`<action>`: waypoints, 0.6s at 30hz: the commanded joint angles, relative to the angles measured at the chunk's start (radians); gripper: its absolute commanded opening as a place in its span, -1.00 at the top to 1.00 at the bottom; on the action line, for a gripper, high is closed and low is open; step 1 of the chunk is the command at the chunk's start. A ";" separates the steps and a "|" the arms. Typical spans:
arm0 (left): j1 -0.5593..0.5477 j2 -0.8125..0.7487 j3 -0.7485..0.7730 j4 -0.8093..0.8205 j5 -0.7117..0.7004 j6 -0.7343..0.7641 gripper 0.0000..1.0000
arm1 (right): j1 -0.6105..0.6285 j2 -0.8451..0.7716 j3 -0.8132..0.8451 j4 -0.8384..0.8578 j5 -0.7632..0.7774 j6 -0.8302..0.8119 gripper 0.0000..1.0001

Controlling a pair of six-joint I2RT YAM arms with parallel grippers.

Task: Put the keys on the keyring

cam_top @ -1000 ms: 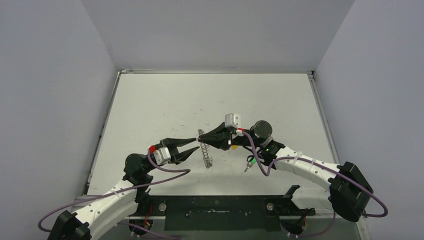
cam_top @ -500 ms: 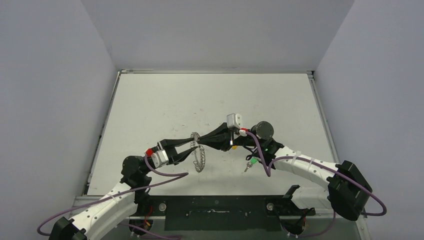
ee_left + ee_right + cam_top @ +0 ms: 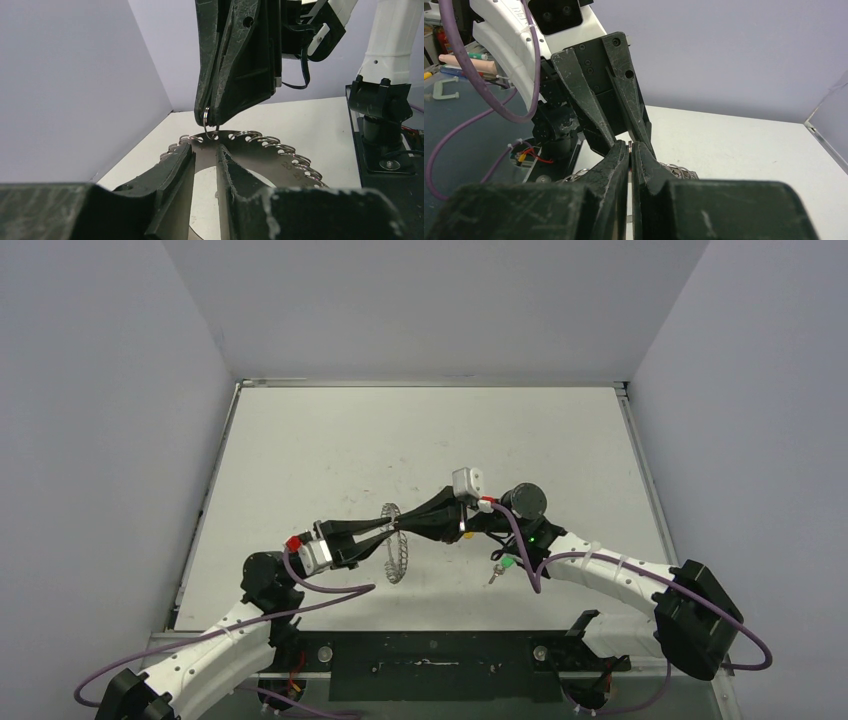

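Black left gripper: still astride keyring rim, fingers narrowed; grip unclear.
Silver keyring: on edge, long axis far-to-near, face toward left arm.
Black right gripper: clamped on keyring's loop.

keyring: we lose part of its rim behind the grippers.
yellow key: mostly hidden under the right arm.
green key: too small for us to read.

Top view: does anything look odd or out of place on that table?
Only the keyring: it isn't lying flat but is tipped up on edge. One rim loop is pinched in the right gripper, with the left gripper poised at its rim. Nothing looks spilled or broken.
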 commanded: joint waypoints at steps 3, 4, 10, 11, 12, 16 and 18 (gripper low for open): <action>-0.010 0.001 0.058 0.064 0.018 -0.018 0.58 | 0.014 0.011 0.025 0.090 -0.025 -0.002 1.00; -0.012 0.005 0.060 0.066 0.022 -0.020 0.57 | 0.016 0.011 0.026 0.090 -0.025 -0.002 1.00; -0.018 0.023 0.060 0.110 0.032 -0.036 0.40 | 0.023 0.012 0.023 0.085 -0.020 -0.009 1.00; -0.018 0.024 0.062 0.104 0.031 -0.036 0.40 | 0.024 0.011 0.023 0.085 -0.019 -0.008 1.00; -0.018 0.023 0.066 0.090 0.033 -0.033 0.46 | 0.025 0.011 0.023 0.085 -0.018 -0.009 1.00; -0.019 0.025 0.081 0.017 0.041 -0.008 0.99 | 0.027 0.009 0.026 0.074 -0.021 -0.012 1.00; -0.019 0.025 0.080 0.009 0.036 -0.005 1.00 | 0.029 0.008 0.027 0.057 -0.023 -0.021 1.00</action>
